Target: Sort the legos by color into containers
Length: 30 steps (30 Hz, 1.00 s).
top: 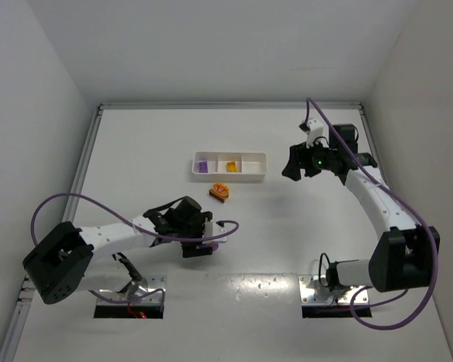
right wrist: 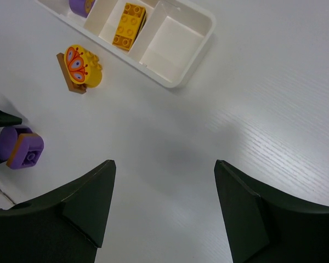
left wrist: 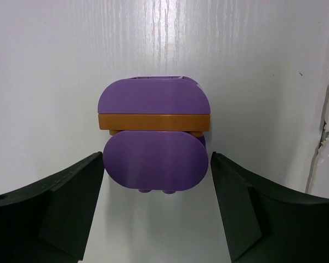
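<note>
Bracketed the purple brick [left wrist: 152, 98] with the left hand [left wrist: 157, 164], spread wide. Held the right hand [right wrist: 164, 170] released and empty above the desk [right wrist: 274, 109], near the white tray [right wrist: 172, 41].

Robotics lab enclosure, bare white walls [top: 38, 83], white table [top: 279, 226]

The left arm lay low, reaching toward three o'clock, its gripper [top: 202, 246] spread wide. The right arm stretched toward twelve o'clock, its gripper [top: 292, 167] pointing at nine o'clock, jaws parted.
</note>
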Tool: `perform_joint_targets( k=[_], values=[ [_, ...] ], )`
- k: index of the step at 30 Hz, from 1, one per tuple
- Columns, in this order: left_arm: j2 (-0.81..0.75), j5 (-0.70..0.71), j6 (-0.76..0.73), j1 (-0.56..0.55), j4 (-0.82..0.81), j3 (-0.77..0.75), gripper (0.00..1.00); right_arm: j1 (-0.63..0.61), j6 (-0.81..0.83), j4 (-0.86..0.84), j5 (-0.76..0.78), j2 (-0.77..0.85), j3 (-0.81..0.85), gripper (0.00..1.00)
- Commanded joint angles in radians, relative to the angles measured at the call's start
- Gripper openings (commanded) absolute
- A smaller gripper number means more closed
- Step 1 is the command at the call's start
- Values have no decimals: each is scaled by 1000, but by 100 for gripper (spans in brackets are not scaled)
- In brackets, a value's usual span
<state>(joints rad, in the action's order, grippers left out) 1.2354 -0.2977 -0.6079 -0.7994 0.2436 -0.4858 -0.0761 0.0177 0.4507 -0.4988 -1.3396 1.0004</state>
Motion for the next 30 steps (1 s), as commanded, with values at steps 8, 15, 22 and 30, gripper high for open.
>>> perform_joint_targets(
  k=[8,15,22,30],
  values=[
    [30,-43,33,-23,-56,-27,83,10,-9,-23,-26,-4,4,74],
    [39,-52,63,-23,-76,-27,69,10,-18,-32,-26,-4,4,74],
    [39,-43,102,-23,-76,-45,36,10,-67,-63,-136,-32,-25,74],
    [19,182,256,-11,-118,-148,23,10,-272,-248,-561,-142,-98,74]
  ],
)
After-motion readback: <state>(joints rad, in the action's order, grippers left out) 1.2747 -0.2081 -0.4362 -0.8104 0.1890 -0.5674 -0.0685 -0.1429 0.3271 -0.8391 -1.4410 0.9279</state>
